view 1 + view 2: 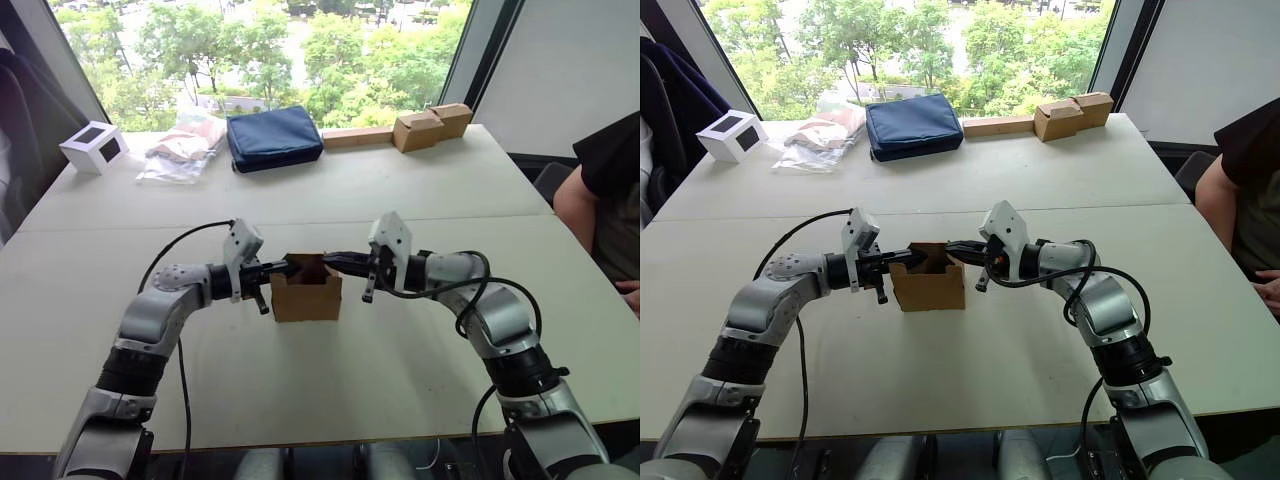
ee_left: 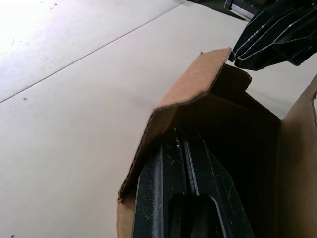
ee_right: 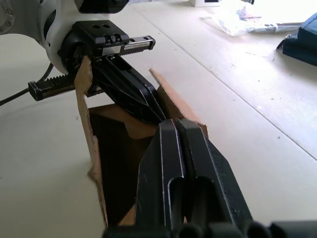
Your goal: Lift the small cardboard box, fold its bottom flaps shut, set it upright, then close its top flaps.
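Between my two grippers, the small cardboard box [image 1: 306,292] stands upright on the white table [image 1: 330,390], its top open. My left gripper [image 1: 287,267] reaches over the box's left rim and my right gripper [image 1: 332,259] over its right rim, both with fingers pressed together and nothing pinched between them. From the head camera I cannot make out how far the fingertips dip inside the box; they look dark against the dark interior.

My left wrist camera fills that in: the closed fingers [image 2: 184,198] lie inside the box against one raised flap [image 2: 193,87], with the right gripper's black fingertips just past the far rim. The box floor is lost in shadow. My right wrist camera shows its own shut fingers [image 3: 184,183] over the near rim, the left gripper's fingers coming in from the opposite side, and the top flaps [image 3: 85,94] standing up with ragged notched edges.

Well beyond the box, along the table's far edge, I see a white box with a black panel [image 1: 93,147], clear plastic bags [image 1: 185,145], a navy blue pouch [image 1: 272,137], and a pair of tan boxes on a long cardboard strip [image 1: 400,130]. Right of the box, at the table's side, a person's arm [image 1: 595,215] is cut off by the frame.
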Available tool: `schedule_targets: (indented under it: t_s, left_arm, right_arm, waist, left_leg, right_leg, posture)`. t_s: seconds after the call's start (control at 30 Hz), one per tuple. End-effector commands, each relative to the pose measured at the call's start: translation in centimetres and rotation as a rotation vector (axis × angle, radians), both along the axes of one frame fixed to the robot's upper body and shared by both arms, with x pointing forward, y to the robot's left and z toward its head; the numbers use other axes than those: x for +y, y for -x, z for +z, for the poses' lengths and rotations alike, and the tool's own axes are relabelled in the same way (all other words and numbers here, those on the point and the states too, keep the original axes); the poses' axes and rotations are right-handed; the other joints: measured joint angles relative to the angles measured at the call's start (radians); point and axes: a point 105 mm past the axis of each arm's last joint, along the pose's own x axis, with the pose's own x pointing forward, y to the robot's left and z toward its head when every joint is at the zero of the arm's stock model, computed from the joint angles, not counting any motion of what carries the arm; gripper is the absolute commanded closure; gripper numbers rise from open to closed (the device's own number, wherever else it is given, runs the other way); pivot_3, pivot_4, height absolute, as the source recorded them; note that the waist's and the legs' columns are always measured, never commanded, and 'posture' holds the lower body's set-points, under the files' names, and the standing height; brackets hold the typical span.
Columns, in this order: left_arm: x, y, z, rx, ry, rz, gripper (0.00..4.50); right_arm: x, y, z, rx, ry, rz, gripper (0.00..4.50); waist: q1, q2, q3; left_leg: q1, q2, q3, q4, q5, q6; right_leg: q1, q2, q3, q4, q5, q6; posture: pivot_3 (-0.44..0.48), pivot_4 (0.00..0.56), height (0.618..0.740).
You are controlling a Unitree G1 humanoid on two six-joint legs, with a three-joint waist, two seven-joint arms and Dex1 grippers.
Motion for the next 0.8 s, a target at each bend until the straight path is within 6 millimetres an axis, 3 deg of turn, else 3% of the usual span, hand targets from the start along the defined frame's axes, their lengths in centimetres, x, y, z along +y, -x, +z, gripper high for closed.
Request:
schedule_targets:
  t_s: [0.03,0.47,0.8]
  left_arm:
    - [-0.3,0.3,2.5,-0.068,0.031,-0.021,4.49]
    - [1.0,0.9,2.7,-0.06,0.021,0.012,4.49]
    - [0.6,1.4,2.2,-0.045,0.018,0.008,4.49]
  right_arm:
    - [0.6,0.5,1.4,-0.052,-0.016,0.033,4.5]
    - [-1.0,-0.3,2.1,-0.046,-0.061,-0.032,4.5]
    - [0.2,0.1,-0.5,-0.008,0.01,0.009,4.5]
  waist:
    - [-0.001,0.0,0.0]
    - [0.0,0.0,0.0]
    - [-0.001,0.0,0.0]
  left_leg:
    - [0.0,0.0,0.0,0.0,0.0,0.0]
    - [0.0,0.0,0.0,0.0,0.0,0.0]
    - [0.0,0.0,0.0,0.0,0.0,0.0]
  right_leg:
    - [0.0,0.0,0.0,0.0,0.0,0.0]
    - [0.0,0.0,0.0,0.0,0.0,0.0]
    - [-0.001,-0.001,0.0,0.0,0.0,0.0]
  posture:
    - [0.0,0.15,0.737]
    - [0.0,0.15,0.737]
    - [0.0,0.15,0.737]
